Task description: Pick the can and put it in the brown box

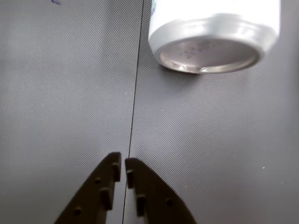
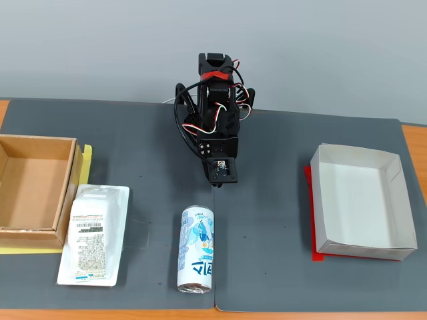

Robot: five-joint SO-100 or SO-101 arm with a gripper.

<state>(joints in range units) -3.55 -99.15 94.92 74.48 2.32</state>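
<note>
The can (image 2: pixel 196 248) lies on its side on the dark mat, near the front edge in the fixed view, white with light-blue artwork. In the wrist view its silver end (image 1: pixel 208 51) shows at the top right. The brown box (image 2: pixel 30 190) stands at the far left, its tan inside bare. My gripper (image 2: pixel 215 184) hangs folded at the back centre, behind the can and apart from it. In the wrist view its dark fingers (image 1: pixel 122 161) meet at the tips, shut on nothing.
A flat white wrapped package with a barcode label (image 2: pixel 93 233) lies between the brown box and the can. A white paper tray-like box (image 2: pixel 393 203) sits on a red sheet at the right. A seam (image 1: pixel 134 84) divides the two mats.
</note>
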